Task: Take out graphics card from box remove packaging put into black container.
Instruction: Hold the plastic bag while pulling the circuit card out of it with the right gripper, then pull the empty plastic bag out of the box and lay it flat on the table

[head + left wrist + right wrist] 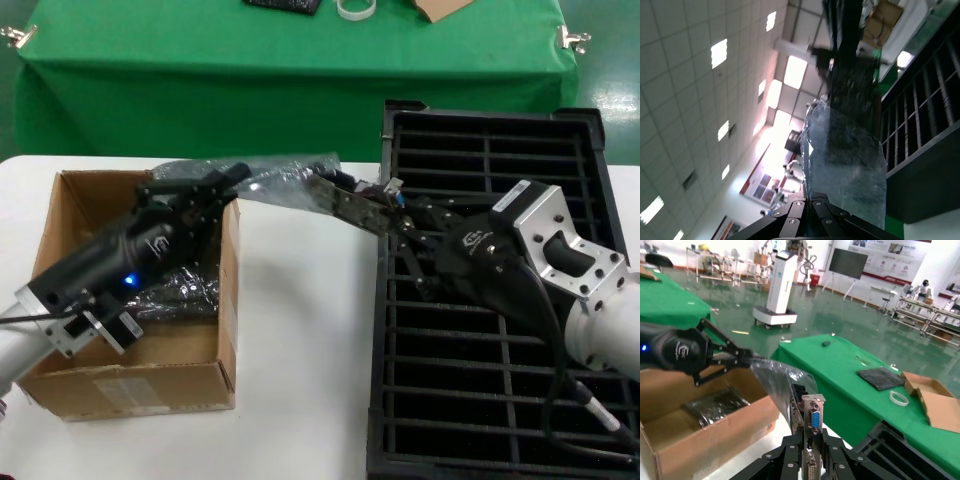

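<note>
I'm mid-unbagging: my left gripper (pixel 228 180) is pinched on the packaging (pixel 285 180) above the box (pixel 130 375), while my right gripper (pixel 405 225) clamps the graphics card (pixel 350 205) by its bracket, over the left edge of the black container (pixel 600 150). Next I'd pull them apart.

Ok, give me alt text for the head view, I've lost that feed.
Both grippers stretch the packaging above the white table: left gripper grips the bag over the box, right gripper pulls the graphics card out toward the black container.
</note>
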Robot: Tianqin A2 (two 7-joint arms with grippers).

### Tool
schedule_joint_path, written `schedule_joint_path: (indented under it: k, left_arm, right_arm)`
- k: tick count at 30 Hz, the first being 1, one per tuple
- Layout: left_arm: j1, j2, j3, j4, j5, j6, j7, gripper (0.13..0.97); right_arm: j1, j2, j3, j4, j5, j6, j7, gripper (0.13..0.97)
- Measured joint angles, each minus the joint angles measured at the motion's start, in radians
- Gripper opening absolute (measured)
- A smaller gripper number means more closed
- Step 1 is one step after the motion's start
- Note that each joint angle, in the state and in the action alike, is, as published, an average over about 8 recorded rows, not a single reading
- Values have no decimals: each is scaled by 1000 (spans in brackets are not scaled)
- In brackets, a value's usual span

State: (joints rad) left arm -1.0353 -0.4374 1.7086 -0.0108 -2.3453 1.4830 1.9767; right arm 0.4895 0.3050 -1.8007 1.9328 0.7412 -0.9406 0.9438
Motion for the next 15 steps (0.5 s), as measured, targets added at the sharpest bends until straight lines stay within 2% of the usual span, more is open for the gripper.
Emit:
schedule_joint_path:
  k: [4,7,11,15]
  left_arm:
    - [-10,-5,-49,1,1,-37,-48,139]
    - [-19,-9,-91,2,-7,-68,-116,139]
    - [-39,-12,-161,6,-31,-123,-250,139]
    - [-66,-11,-238,9,-56,-209,-420,139]
  right_arm:
    - [4,-23,20,58,-77,-69,30,196]
    - [14,-41,30,85,-126,-111,42,196]
    - [33,-70,39,106,-193,-156,48,196]
    - [59,-109,43,118,-268,-199,45,196]
